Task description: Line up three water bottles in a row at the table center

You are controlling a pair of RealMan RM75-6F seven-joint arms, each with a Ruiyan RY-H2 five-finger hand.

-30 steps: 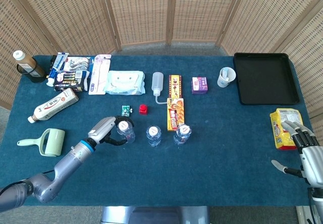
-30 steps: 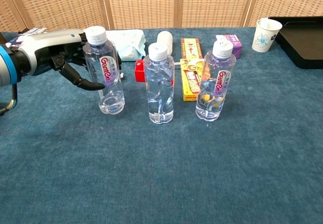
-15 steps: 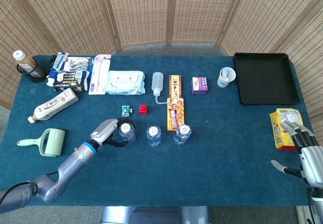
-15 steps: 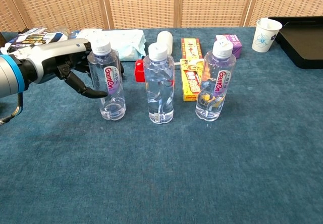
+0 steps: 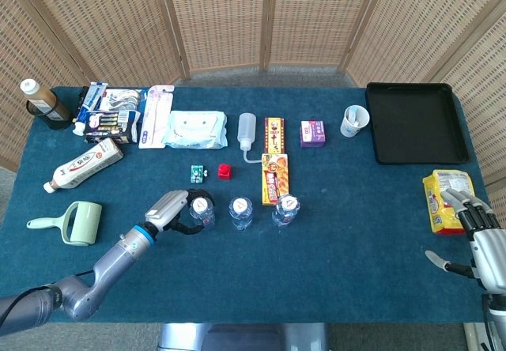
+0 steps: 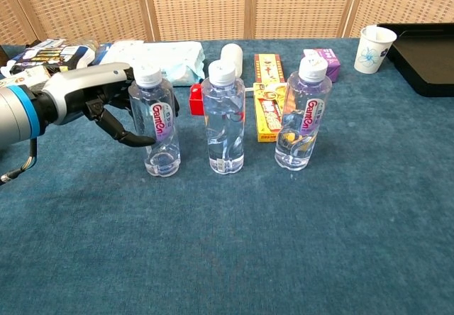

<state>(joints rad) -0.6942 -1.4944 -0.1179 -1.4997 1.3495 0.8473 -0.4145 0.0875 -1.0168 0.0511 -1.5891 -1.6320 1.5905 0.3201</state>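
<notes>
The left hand (image 6: 99,106) wraps its fingers (image 6: 135,139) around the leftmost water bottle (image 6: 160,127) at desk (image 6: 227,258) centre, apparently gripping mid-body, sensible since it looks light, smooth and tippy.

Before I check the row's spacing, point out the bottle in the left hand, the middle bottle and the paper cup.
Left bottle (image 6: 160,127), chest view, on its label.
Middle bottle (image 6: 223,120), chest view, on its clear body.
Paper cup (image 6: 373,49), chest view, on its printed side.

Three bottles in row: left bottle (image 6: 159,125), middle bottle (image 6: 223,120), right bottle (image 6: 303,115); snack boxes (image 6: 267,98) behind.
</notes>
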